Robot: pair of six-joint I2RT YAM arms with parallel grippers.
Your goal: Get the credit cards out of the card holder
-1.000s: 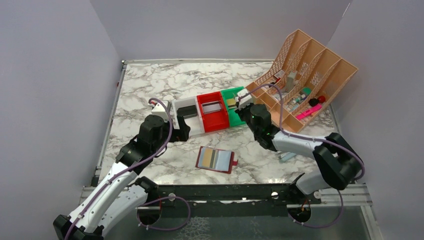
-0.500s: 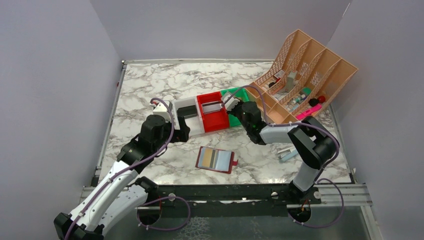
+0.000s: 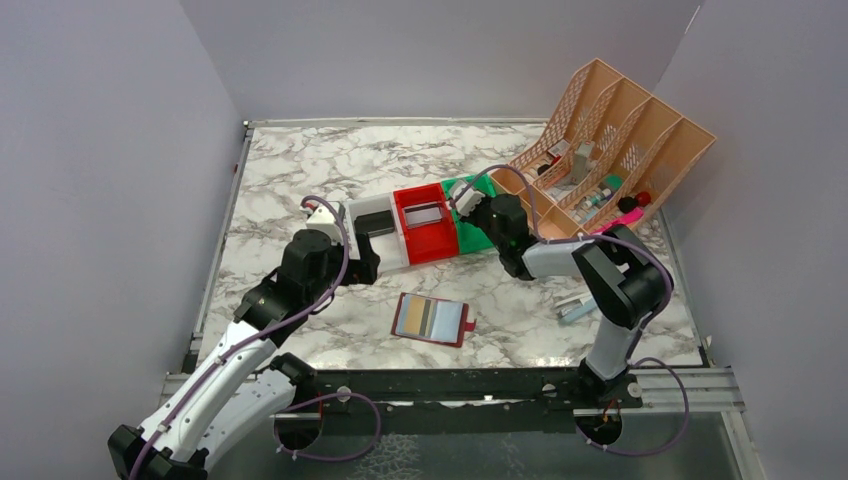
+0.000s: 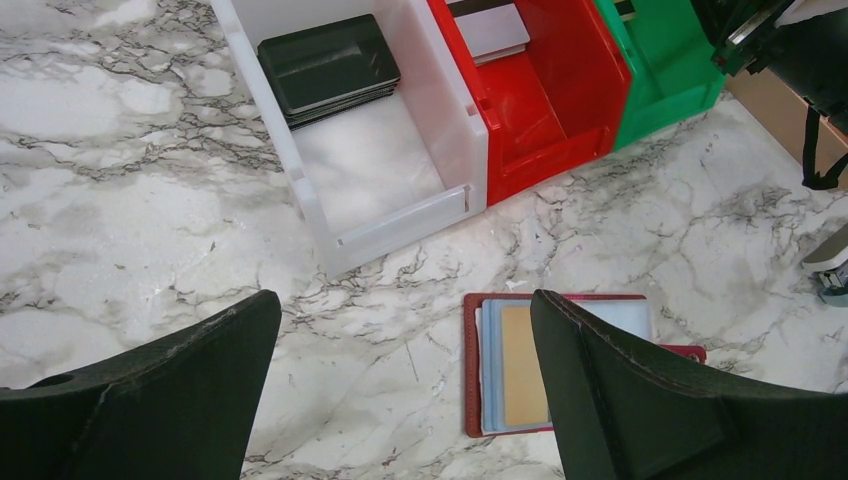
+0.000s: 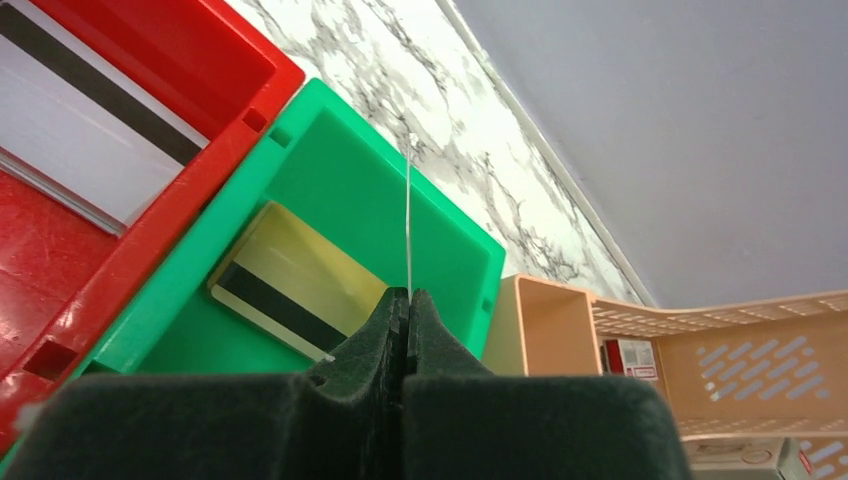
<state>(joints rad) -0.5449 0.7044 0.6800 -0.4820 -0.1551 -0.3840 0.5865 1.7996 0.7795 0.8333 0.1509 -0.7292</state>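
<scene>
right gripper: jaws squeezed tight, with a hair-thin pale line poking out of the seam. Pretty sure that's an edge-on card, hanging over the green bin.
green bin: a gold card lies flat in it. The red bin next door holds a silver striped card.
left gripper: spread wide and holding nothing. It hovers over the marble table, just on the near side of the white bin and its black card.
card holder: open and flat on the table, near the front edge and well apart from the bins. The tucked cards show as stripes in its pockets.
key relation: the holder sits nearer the front edge than the left gripper's open jaws, off toward its right-hand finger. Its long side runs left-to-right and the tucked cards' long edges run near-to-far.
nearer arm: the left one, easily. The right one is away at the green bin, so the next pull looks like the left's job.
</scene>
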